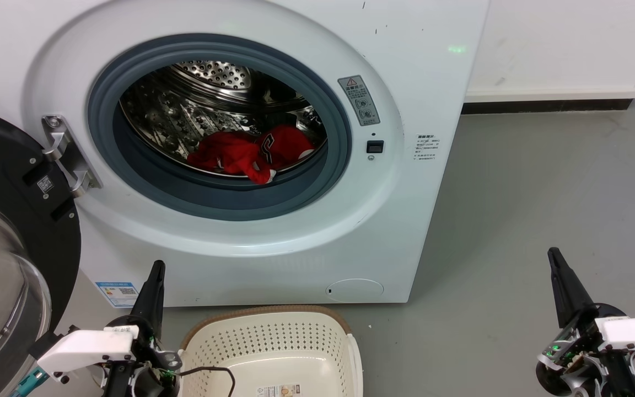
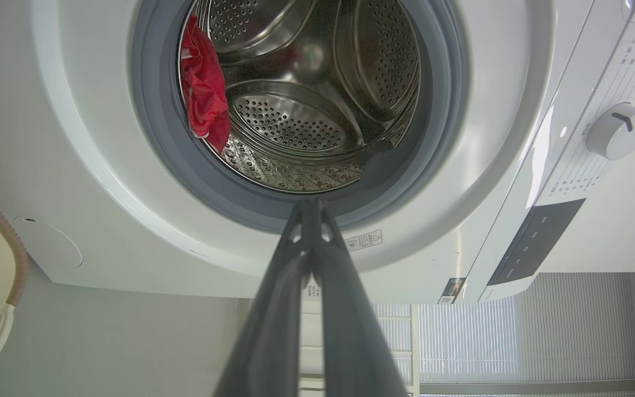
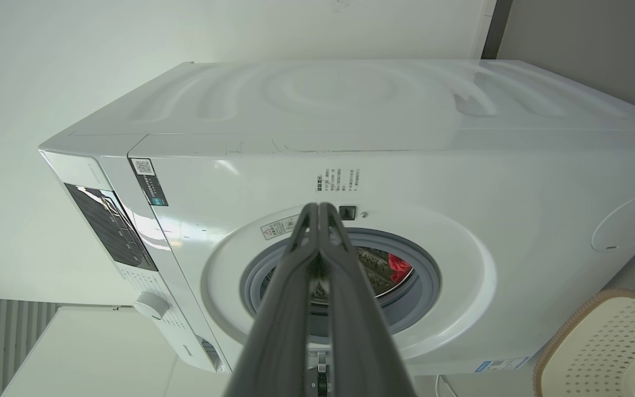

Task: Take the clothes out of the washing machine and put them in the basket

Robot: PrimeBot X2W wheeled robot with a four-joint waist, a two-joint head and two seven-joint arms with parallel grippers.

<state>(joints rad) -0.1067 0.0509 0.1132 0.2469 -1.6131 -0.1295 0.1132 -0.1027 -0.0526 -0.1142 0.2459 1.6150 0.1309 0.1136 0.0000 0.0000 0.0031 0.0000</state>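
The right gripper (image 3: 317, 208) rises from the bottom centre of the frame, its jaws pressed together, tips meeting in front of the washer's (image 3: 350, 127) face just above the door opening. The washer lies tilted across the frame, its top toward the upper left. Inside the grey door ring (image 3: 251, 275), right of the jaws, a bit of steel drum (image 3: 372, 264) and a small patch of red clothes (image 3: 399, 268) show. A dark panel (image 3: 111, 226) and white knob (image 3: 152, 305) sit at left. A round hatch (image 3: 631, 220) is at right, and the basket (image 3: 598, 342) sits in the lower right corner.
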